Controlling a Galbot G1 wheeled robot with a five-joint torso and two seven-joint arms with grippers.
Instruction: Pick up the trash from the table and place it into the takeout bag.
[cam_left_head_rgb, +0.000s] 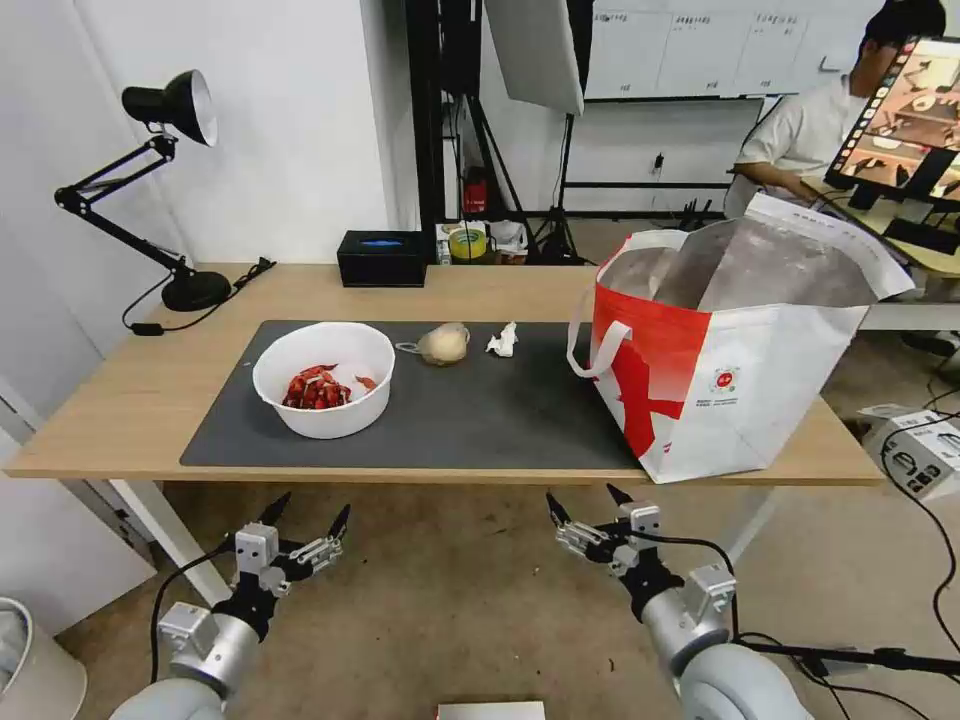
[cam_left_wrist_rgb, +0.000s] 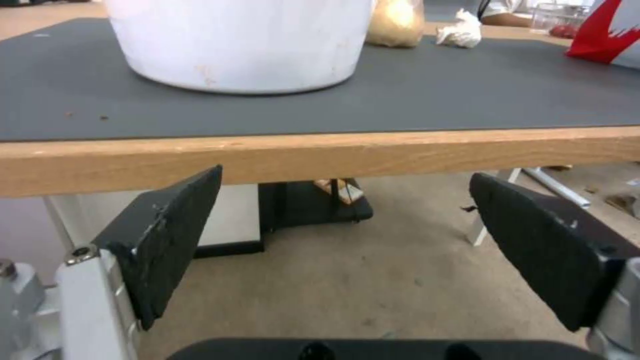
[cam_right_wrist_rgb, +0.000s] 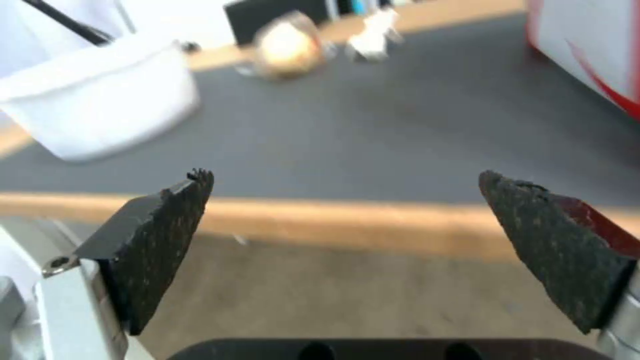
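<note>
**Both hands low at the worktop edge, nothing picked up yet**

Left hand (cam_left_head_rgb: 309, 514) and right hand (cam_left_head_rgb: 583, 500) hang below the near edge of the worktop (cam_left_head_rgb: 120, 400), each with fingers spread and holding nothing.

On the dark mat (cam_left_head_rgb: 480, 410): white bowl (cam_left_head_rgb: 323, 379) with red scraps at the left, beige wrapped lump (cam_left_head_rgb: 443, 344) behind it toward the middle, crumpled tissue (cam_left_head_rgb: 503, 340) just beside the lump. Takeout bag (cam_left_head_rgb: 730, 350) stands upright at the right end, mouth open, foil lining visible. No clear tray seen on the worktop.

Judgement: first reach just begun. The left hand sits nearest the bowl; raise it clear of the wooden edge before going forward. Grip the bowl by its rim and keep it level, or the scraps may spill. The right hand is closer to the lump and tissue, and to the bag.
</note>
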